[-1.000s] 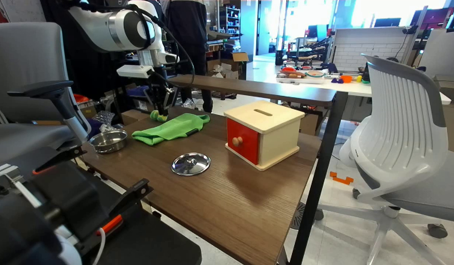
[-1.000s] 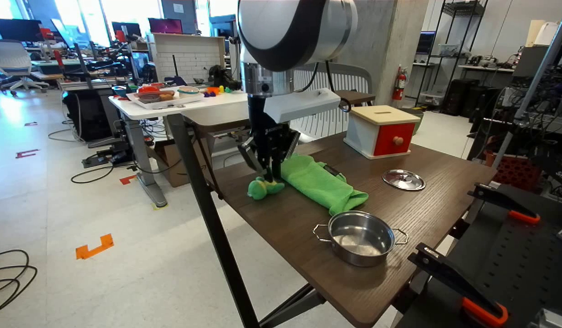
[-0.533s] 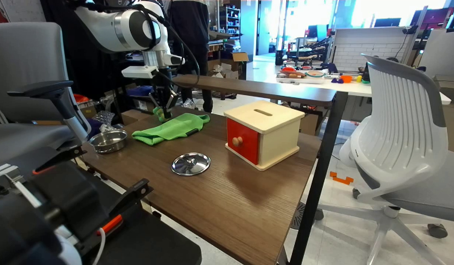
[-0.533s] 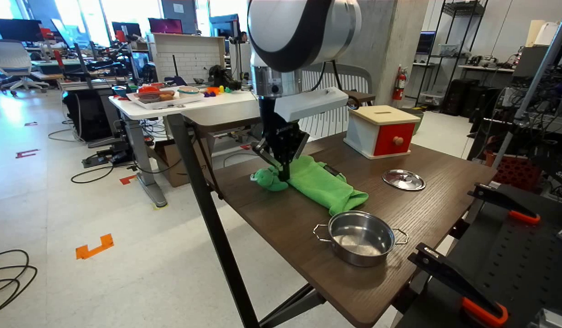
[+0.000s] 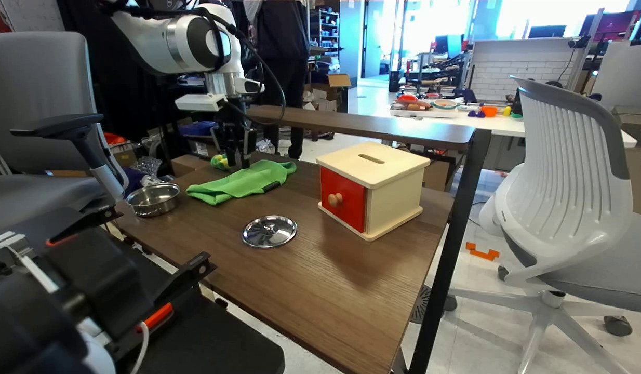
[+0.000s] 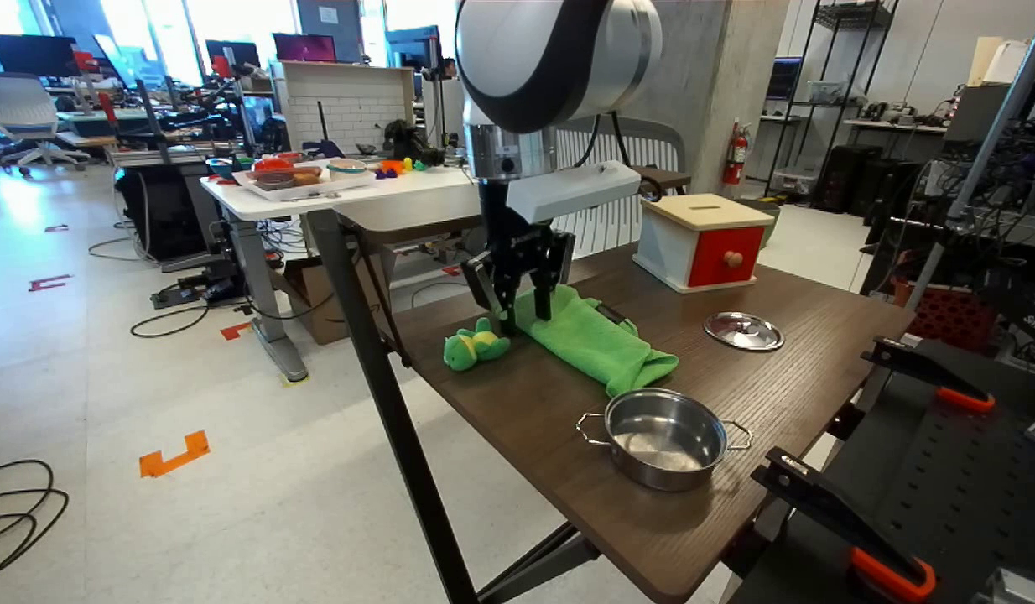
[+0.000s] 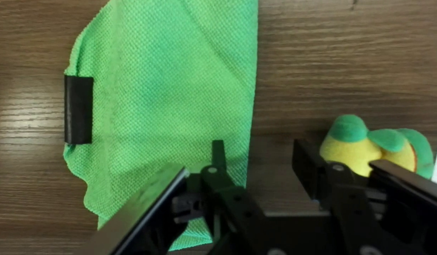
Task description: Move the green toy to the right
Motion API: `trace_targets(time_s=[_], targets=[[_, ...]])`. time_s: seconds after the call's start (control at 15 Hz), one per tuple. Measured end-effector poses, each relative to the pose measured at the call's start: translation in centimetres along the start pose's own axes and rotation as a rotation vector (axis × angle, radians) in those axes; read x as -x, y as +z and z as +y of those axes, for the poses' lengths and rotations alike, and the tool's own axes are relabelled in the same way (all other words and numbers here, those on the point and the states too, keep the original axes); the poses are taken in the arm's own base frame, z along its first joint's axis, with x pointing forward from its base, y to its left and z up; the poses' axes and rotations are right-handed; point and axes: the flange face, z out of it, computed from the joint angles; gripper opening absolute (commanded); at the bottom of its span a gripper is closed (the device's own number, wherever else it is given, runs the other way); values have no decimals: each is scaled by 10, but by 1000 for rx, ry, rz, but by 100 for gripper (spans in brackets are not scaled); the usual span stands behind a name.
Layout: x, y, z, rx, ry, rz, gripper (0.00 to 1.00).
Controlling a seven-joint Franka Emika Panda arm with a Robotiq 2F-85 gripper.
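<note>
The green toy [image 6: 475, 344] is a small plush with a yellow belly. It lies on the brown table near its far end, beside the green cloth [image 6: 597, 348], and is partly hidden behind the gripper in an exterior view [image 5: 218, 162]. My gripper [image 6: 526, 317] is open and empty, low over the cloth's edge. In the wrist view the gripper [image 7: 261, 159] has one finger over the cloth [image 7: 176, 78] and the other just left of the toy [image 7: 351, 152]. The toy is outside the jaws, its lower part hidden by that finger.
A steel pot [image 6: 664, 440] stands near the table edge, with its lid [image 6: 744, 330] lying apart. A wooden box with a red drawer [image 5: 372, 189] stands on the table. A raised brown shelf [image 5: 362, 124] runs along one side. Clamps [image 6: 845, 520] sit at the table's edge.
Half a second ago the fingers were closed together at the toy, which was turned and tilted. Now the fingers are apart, and the toy lies belly up beside them, away from the cloth.
</note>
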Motion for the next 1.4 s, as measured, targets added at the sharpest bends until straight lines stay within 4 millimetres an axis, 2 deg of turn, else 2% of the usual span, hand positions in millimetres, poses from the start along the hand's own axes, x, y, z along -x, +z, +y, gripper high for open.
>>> trace_targets(time_s=[0.13,0.2,0.6,1.27,1.33,1.4], targets=[[1,-3,-8,-10,-21,6,99],[2,-6,-12,-17,-36,12,100],[14,-21,-29,-46,-104,38,100],[7,-10,-32,-50,-114,35,100],[5,-9,-32,-51,-114,37,78],[4,-9,-32,-51,-113,39,72]])
